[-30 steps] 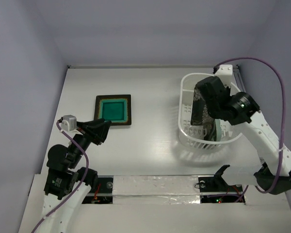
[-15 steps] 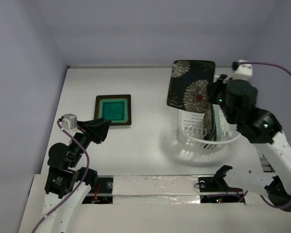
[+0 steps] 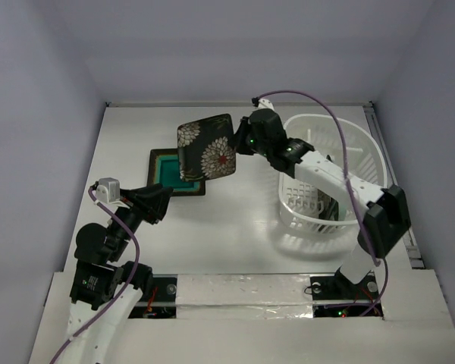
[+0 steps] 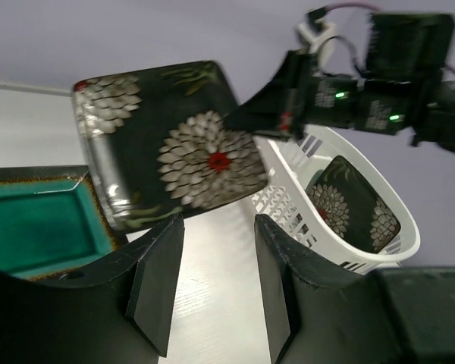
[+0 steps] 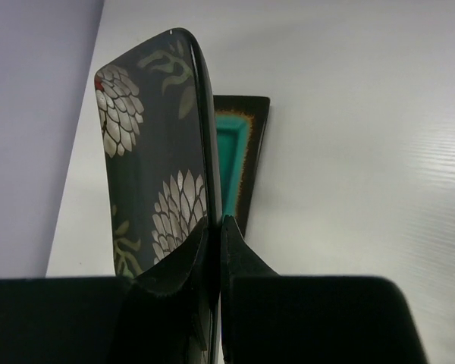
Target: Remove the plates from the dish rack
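Observation:
My right gripper [image 3: 240, 141] is shut on a black flower-pattern plate [image 3: 206, 147] and holds it on edge in the air above the teal-centred square plate [image 3: 170, 176], which lies flat on the table. The held plate also shows in the right wrist view [image 5: 155, 174] and the left wrist view [image 4: 171, 144]. The white dish rack [image 3: 334, 121] stands at the right; another black flower plate [image 4: 349, 208] leans inside it. My left gripper [image 3: 161, 205] is open and empty, near the teal plate's front edge [image 4: 38, 224].
The right arm [image 3: 326, 174] stretches across from the rack to the table's middle. Grey walls close in the table at the back and both sides. A taped strip [image 3: 250, 292] runs along the near edge.
My right gripper lifted the flower plate out of the rack and carried it left, over to the teal plate. The left arm has not moved.

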`<state>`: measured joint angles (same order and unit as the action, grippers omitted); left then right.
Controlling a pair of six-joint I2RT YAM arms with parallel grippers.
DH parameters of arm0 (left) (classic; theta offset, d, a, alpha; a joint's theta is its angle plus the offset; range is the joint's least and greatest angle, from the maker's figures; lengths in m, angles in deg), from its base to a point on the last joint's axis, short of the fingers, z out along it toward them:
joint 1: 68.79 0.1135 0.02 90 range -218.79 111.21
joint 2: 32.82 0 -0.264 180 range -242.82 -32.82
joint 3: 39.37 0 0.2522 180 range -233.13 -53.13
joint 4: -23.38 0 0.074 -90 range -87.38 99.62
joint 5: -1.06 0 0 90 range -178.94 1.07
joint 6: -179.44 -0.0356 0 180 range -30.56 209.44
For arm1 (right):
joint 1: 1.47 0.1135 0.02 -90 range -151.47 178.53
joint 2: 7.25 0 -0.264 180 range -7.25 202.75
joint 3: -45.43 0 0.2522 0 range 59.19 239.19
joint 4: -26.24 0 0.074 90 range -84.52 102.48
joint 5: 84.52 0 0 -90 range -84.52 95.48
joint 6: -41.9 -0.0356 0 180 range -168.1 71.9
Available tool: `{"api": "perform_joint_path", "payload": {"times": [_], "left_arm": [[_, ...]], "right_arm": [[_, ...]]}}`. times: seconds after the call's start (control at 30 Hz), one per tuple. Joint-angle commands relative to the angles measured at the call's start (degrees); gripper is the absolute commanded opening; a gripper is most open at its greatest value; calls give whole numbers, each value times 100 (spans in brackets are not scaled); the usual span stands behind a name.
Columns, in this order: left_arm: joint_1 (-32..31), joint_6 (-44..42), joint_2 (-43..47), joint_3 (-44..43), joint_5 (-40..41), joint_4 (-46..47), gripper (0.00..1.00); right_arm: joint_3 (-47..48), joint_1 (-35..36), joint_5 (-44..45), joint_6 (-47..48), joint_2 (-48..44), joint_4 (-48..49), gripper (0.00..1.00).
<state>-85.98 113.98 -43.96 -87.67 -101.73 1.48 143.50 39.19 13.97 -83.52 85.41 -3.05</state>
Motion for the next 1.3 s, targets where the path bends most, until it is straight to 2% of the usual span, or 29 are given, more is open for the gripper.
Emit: {"api": "perform_joint_path", "payload": {"times": [0.0,0.37,1.1,1.13,1.2,1.23,1.27], "left_arm": [[23,7,-11,-88,32,155,39],[23,16,-64,-70,-39,199,40],[23,25,-55,-61,-65,208,40],[23,25,-55,-52,-65,199,40],[23,25,-55,-52,-56,208,40],[23,16,-55,-61,-56,208,40],[23,16,-55,-52,-56,199,40]], "right_arm": [[305,55,-655,-826,295,2044,0],[630,161,-1367,-2038,2114,3195,0],[700,319,-1447,-2347,3091,3100,1],[701,319,-1455,-2338,3100,3082,2],[718,371,-1447,-2312,3109,3004,12],[753,372,-1421,-2268,3109,2925,19],[762,372,-1386,-2233,3117,2854,31]]}}
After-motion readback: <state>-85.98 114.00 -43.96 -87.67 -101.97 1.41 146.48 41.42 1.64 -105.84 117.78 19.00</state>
